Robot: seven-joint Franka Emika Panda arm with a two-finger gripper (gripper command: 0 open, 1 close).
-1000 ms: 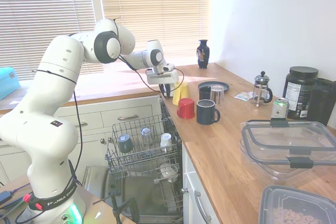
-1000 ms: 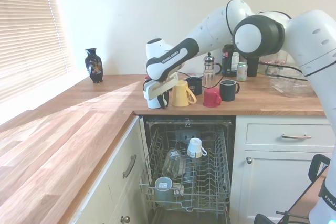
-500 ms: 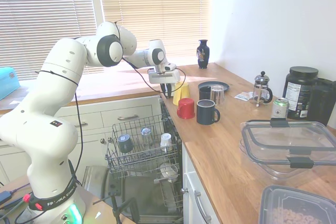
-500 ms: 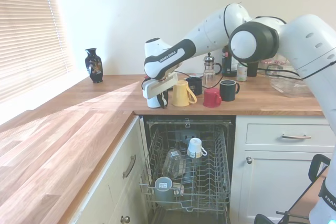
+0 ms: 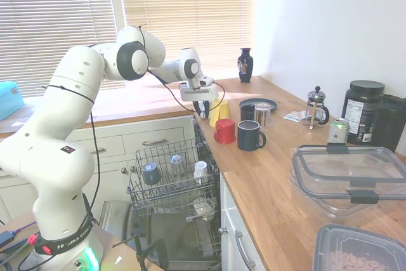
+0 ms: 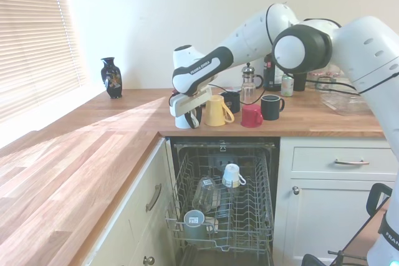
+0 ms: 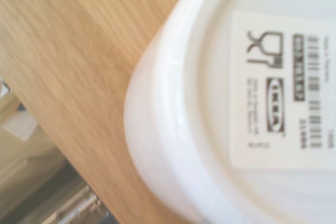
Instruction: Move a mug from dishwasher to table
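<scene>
Open dishwasher [image 6: 221, 207] with wire rack below; wooden tabletop [image 6: 81, 154] above, bearing upside-down white mug [image 6: 184, 116] at its front edge beside yellow mug [image 6: 215, 111], gripper [image 6: 189, 115] over it, finger state indiscernible; blinds [image 5: 184, 17] behind.

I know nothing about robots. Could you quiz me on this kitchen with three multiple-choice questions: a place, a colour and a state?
1. Where is the white mug under the gripper? A in the sink; B on the wooden countertop; C on the floor.
2. Which colour is the mug between the yellow mug and the navy mug? A green; B white; C red.
3. The dishwasher is: A open, rack out; B shut; C rackless.
Answers: B, it sits on wood beside the yellow mug; C, the red mug; A, its rack shows.
</scene>
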